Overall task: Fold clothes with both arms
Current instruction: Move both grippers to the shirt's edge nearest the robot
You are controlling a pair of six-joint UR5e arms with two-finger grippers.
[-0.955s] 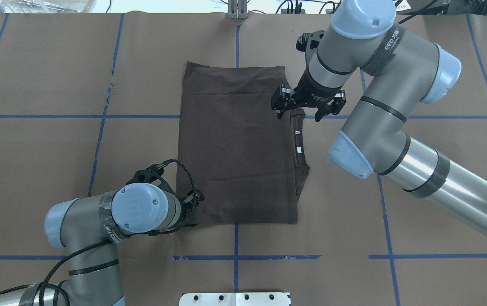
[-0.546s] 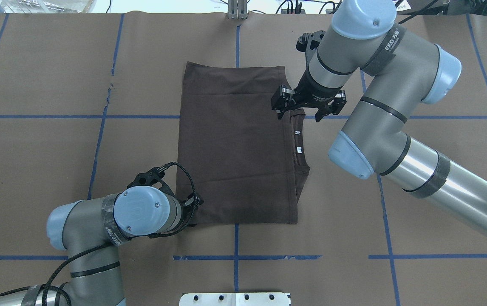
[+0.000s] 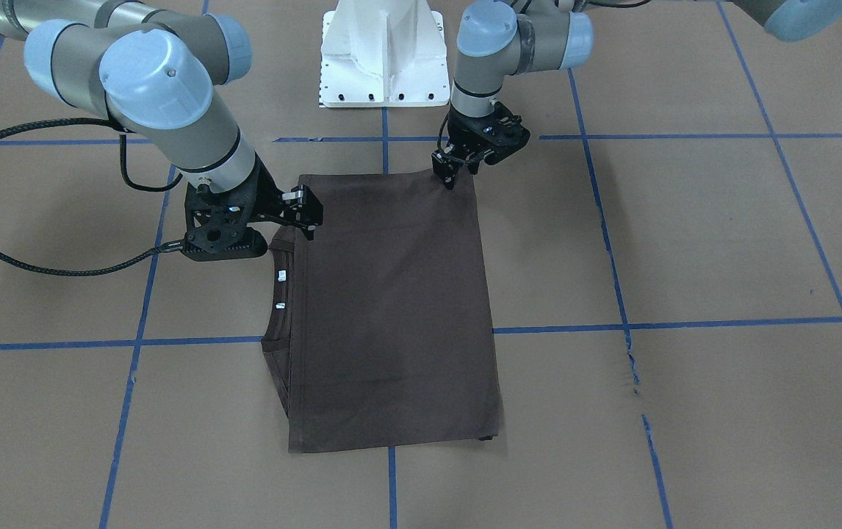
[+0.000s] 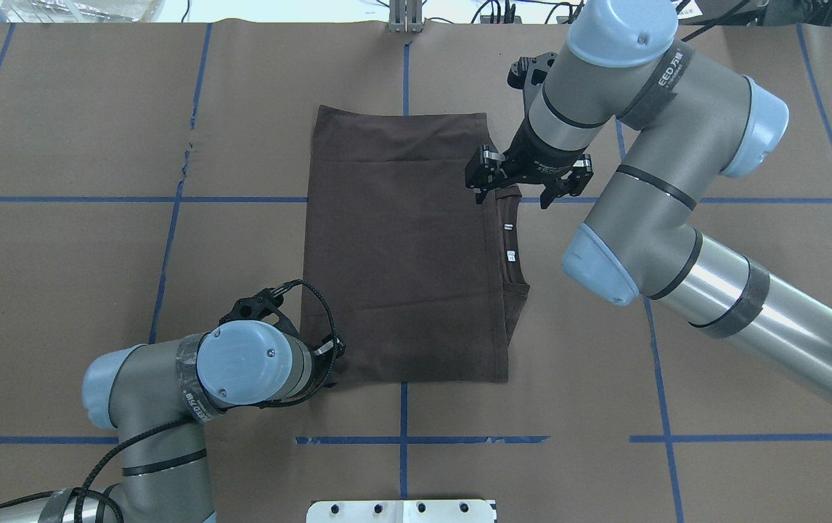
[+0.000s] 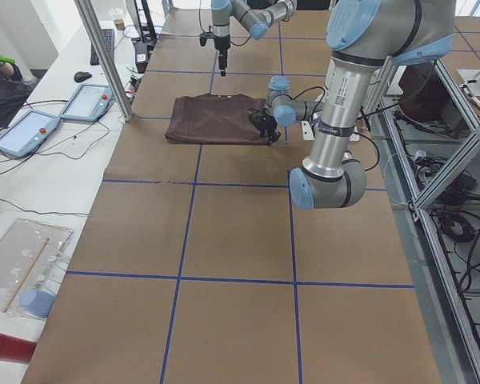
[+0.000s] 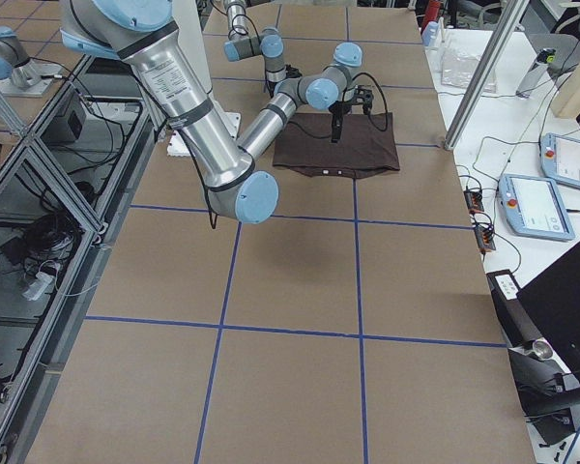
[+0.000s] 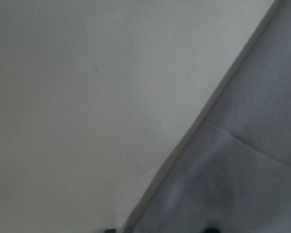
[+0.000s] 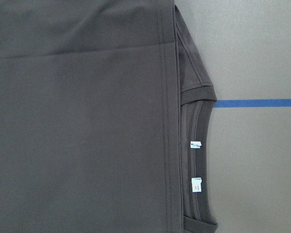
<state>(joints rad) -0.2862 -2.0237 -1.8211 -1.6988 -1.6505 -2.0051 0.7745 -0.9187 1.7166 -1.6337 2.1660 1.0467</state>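
Note:
The dark brown T-shirt (image 4: 401, 254) lies flat, folded into a tall rectangle, its collar and white neck tags (image 4: 509, 226) at its right edge. It also shows in the front view (image 3: 391, 308) and the right wrist view (image 8: 87, 121). My right gripper (image 4: 514, 192) is open and hovers over the collar's far end (image 3: 267, 235). My left gripper (image 3: 452, 176) is low at the shirt's near left corner, hidden under its wrist (image 4: 253, 363) from overhead. The left wrist view shows the shirt's edge (image 7: 242, 184) very close, with two dark tips apart at the bottom.
Brown paper with blue tape lines (image 4: 401, 439) covers the table, with a small tear (image 4: 187, 152) at the far left. The white pedestal base (image 3: 384, 59) stands at the robot's side. Tablets (image 5: 28, 132) and a metal post (image 5: 104, 56) sit beyond the far edge.
My left wrist has shifted slightly right and toward the robot's base. The right arm has barely moved. The shirt lies as before.

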